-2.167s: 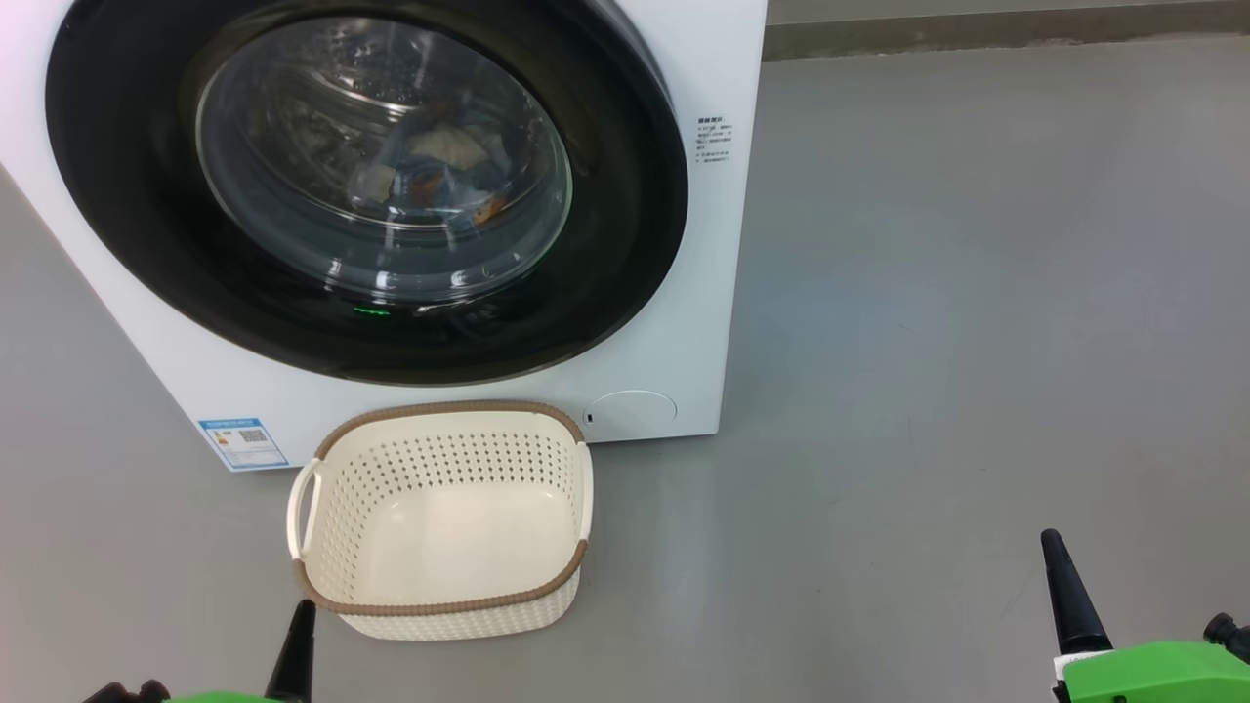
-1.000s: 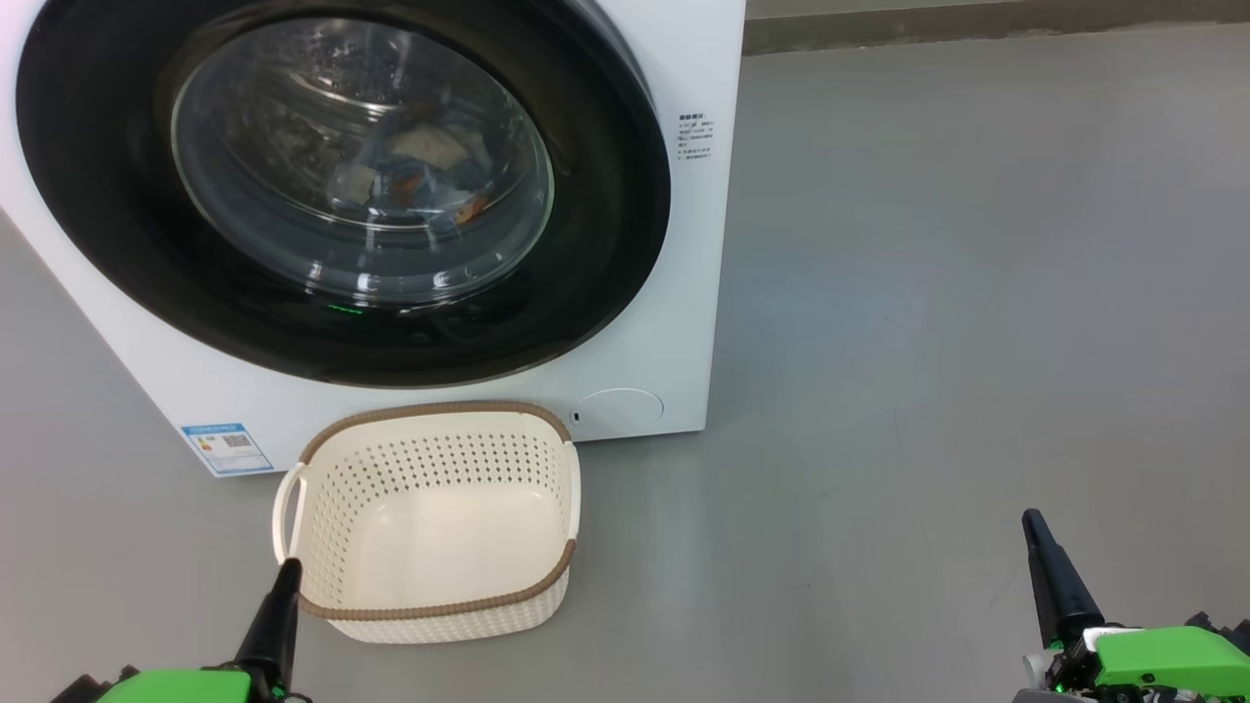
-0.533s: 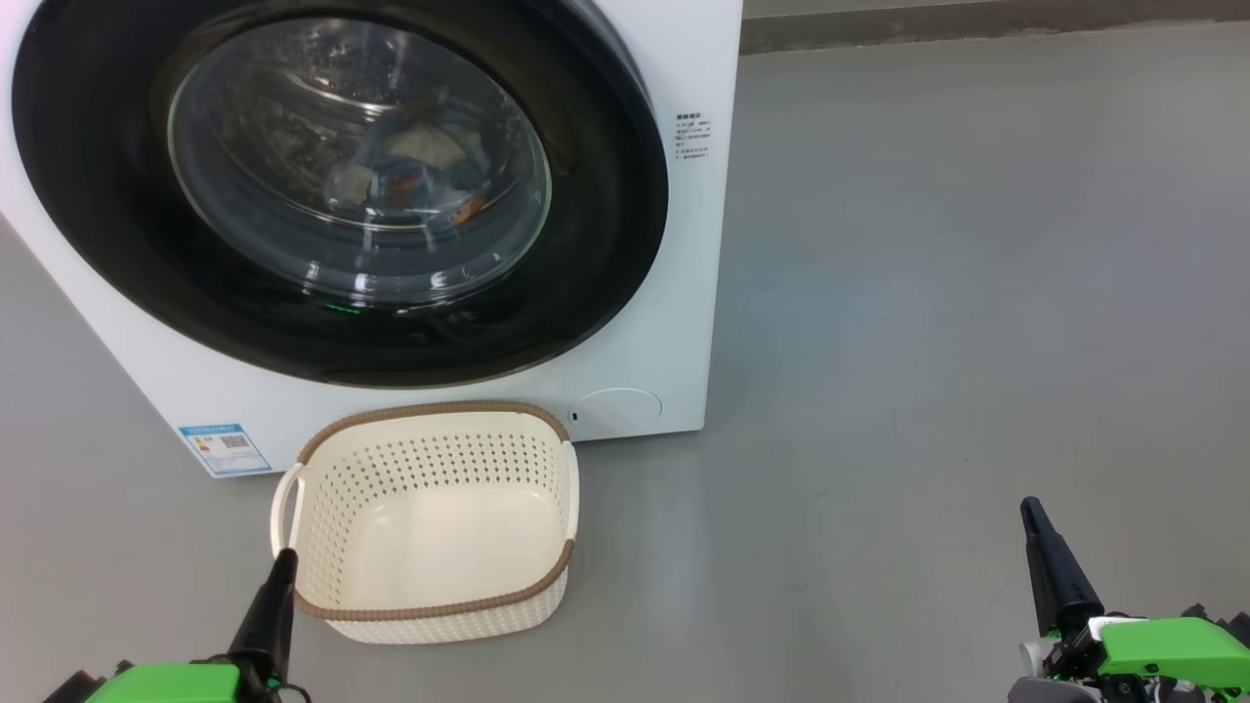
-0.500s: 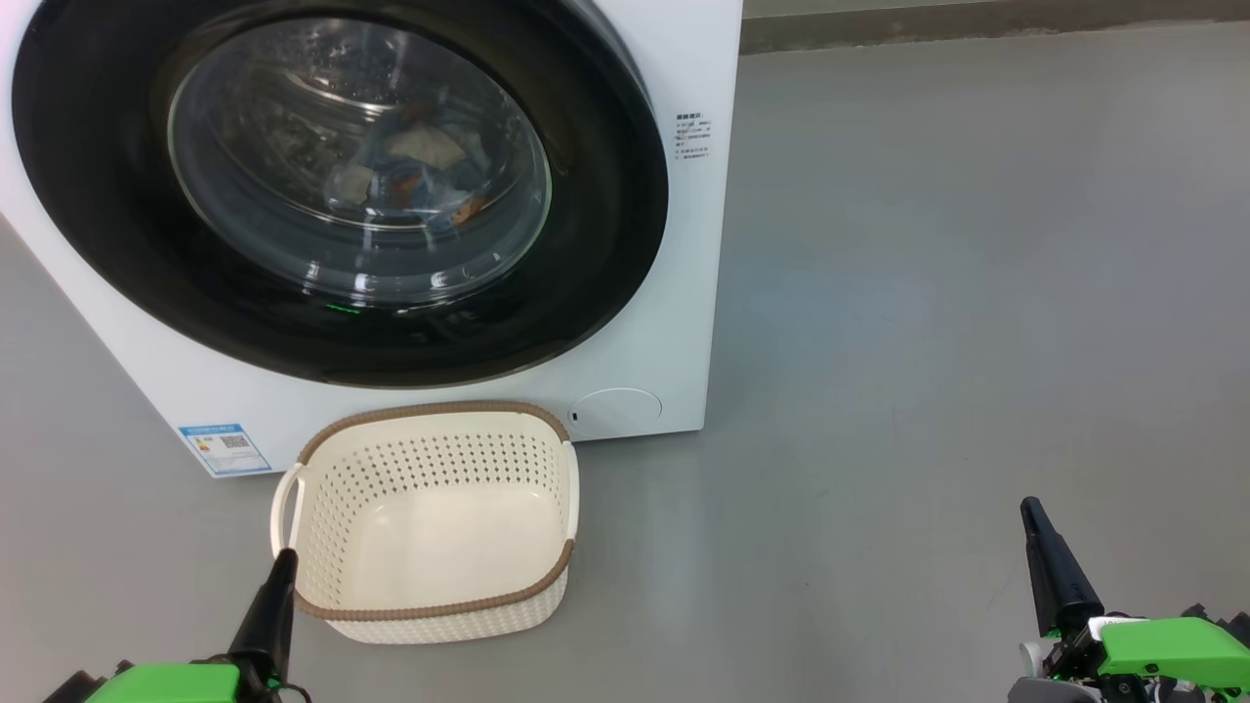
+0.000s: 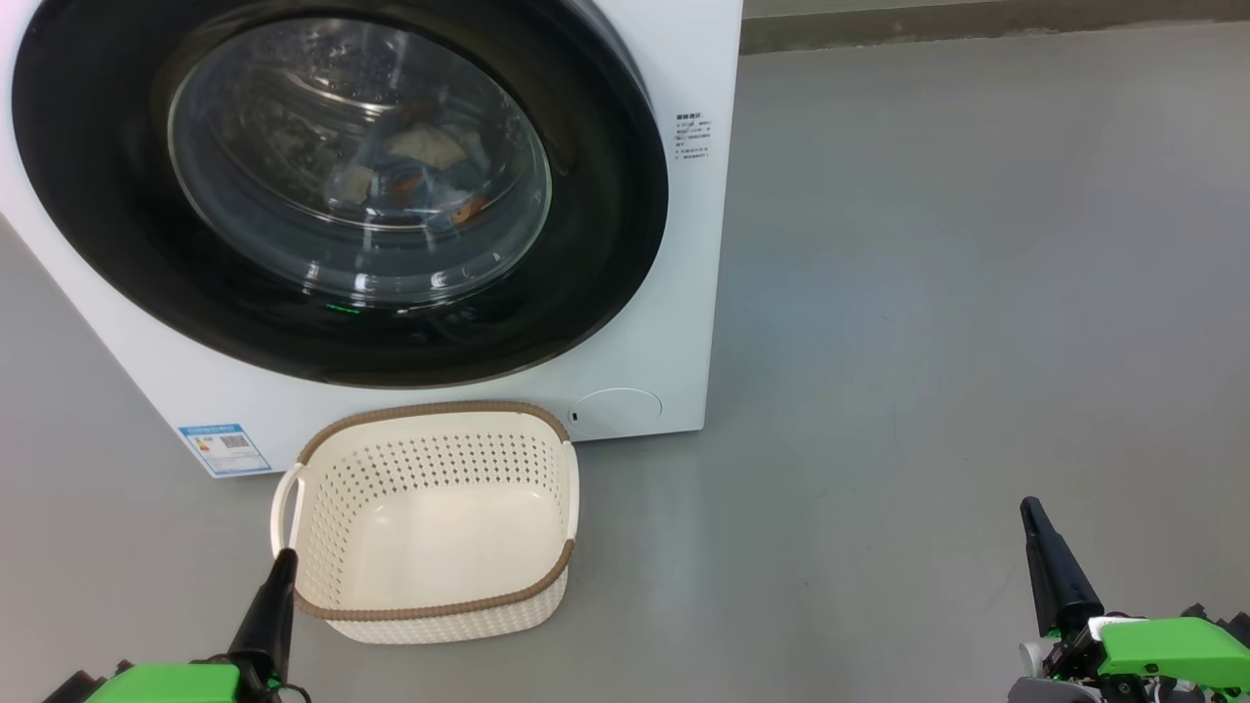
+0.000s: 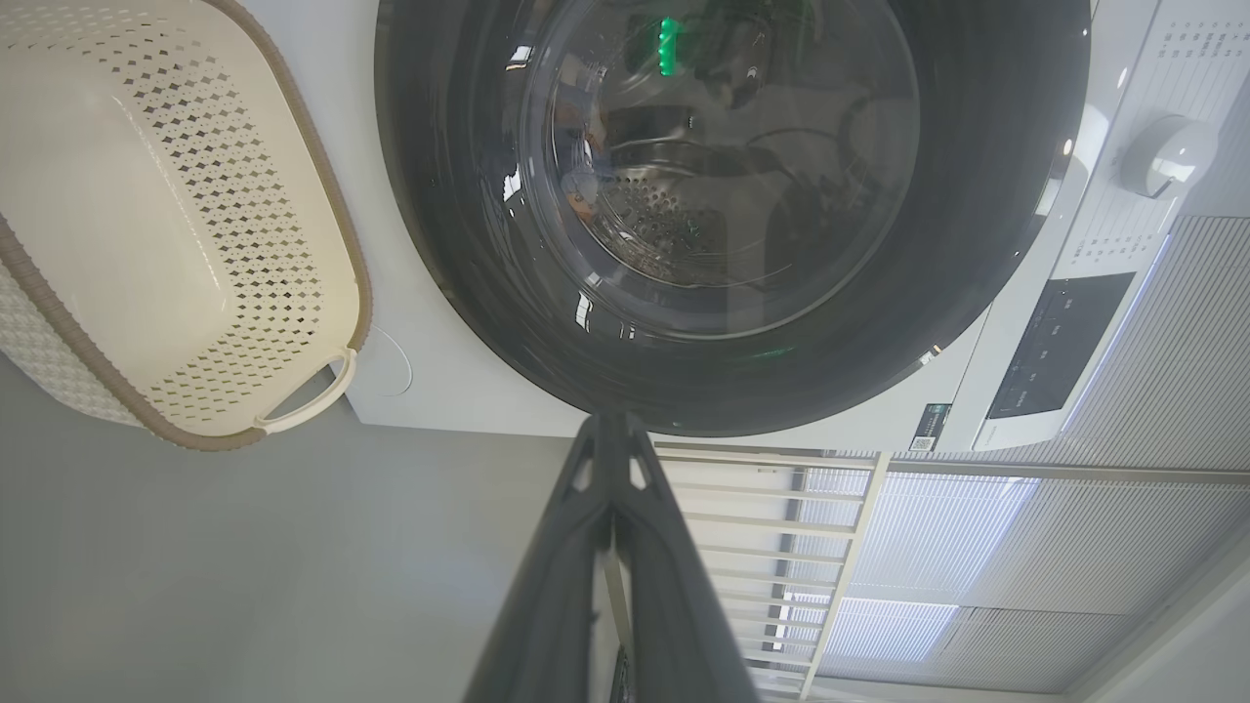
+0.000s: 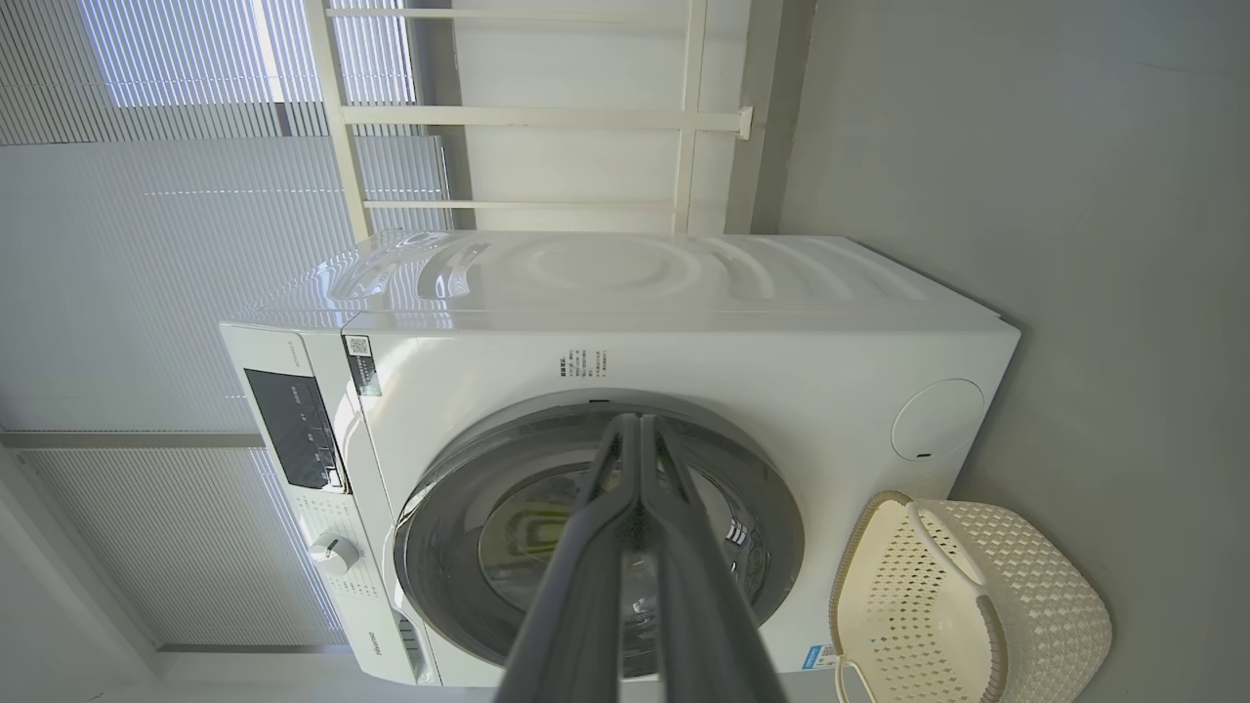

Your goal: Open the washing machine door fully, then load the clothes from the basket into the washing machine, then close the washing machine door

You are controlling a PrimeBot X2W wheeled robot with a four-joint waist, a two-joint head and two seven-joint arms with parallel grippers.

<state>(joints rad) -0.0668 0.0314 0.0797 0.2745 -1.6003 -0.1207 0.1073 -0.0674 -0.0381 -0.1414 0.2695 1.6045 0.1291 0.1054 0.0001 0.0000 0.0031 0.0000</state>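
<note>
The white washing machine (image 5: 684, 293) (image 7: 684, 293) stands with its round black door (image 5: 586, 244) (image 6: 469, 215) (image 7: 762, 517) closed flat against the front. Behind the glass porthole, the clothes (image 5: 420, 176) lie in the drum as a blue, cream and orange bundle. The cream basket (image 5: 430, 586) (image 6: 59, 293) (image 7: 1035, 596) sits empty on the floor before the machine. My left gripper (image 5: 283, 558) (image 6: 610, 422) is shut, its tip in the air well above and clear of the basket. My right gripper (image 5: 1027, 508) (image 7: 640, 422) is shut, high over bare floor far right of the basket.
Grey floor (image 5: 977, 293) stretches to the right of the machine. A blue label sticker (image 5: 225, 447) marks its lower left front. A white railing (image 7: 527, 117) and blinds stand behind the machine.
Over two seconds the head view shifted slightly, and both grippers rose a little into view. In the last half second nothing has moved.
</note>
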